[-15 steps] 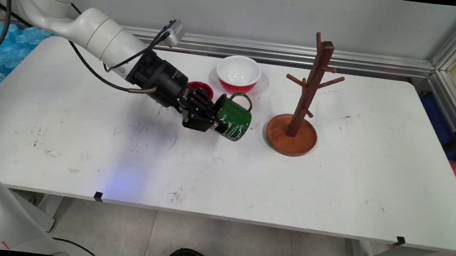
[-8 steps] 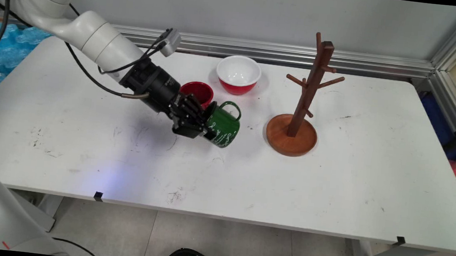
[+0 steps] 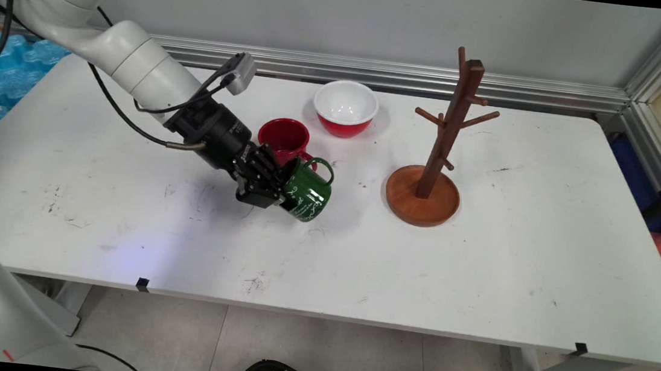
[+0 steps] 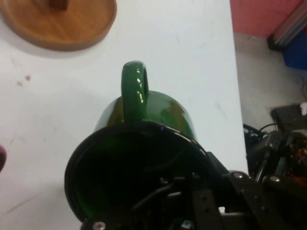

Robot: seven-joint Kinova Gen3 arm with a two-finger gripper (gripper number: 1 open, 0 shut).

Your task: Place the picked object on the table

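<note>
White and scuffed, the table (image 3: 480, 272) fills the main view, with a pale grey wall and an aluminium rail behind it and tiled floor below its near edge. Toward the back of the table stands a red bowl (image 3: 346, 109) with a white inside, which looks empty. Just left and nearer is a red mug (image 3: 284, 135), upright, its inside dark red with nothing visible in it. To the right, well apart from the mugs, a wooden mug tree (image 3: 438, 153) rises from its round base, its pegs bare. The gripper (image 3: 274, 189) reaches in from the upper left, angled down toward the table, and is clamped on the rim of a green mug (image 3: 307, 190). That mug is tipped well over, mouth toward the gripper, handle uppermost, its lower side close to the table just in front of the red mug; whether it touches the surface I cannot tell.

Seen from the hand, white table (image 4: 192, 57) lies beyond, with floor and pinkish clutter along the right edge. The green mug (image 4: 163, 112) fills the lower middle, its dark mouth facing the camera and holding nothing but one gripper finger, which reaches inside. Its handle points up in the picture toward the wooden base of the mug tree (image 4: 62, 24) at the top left.
</note>
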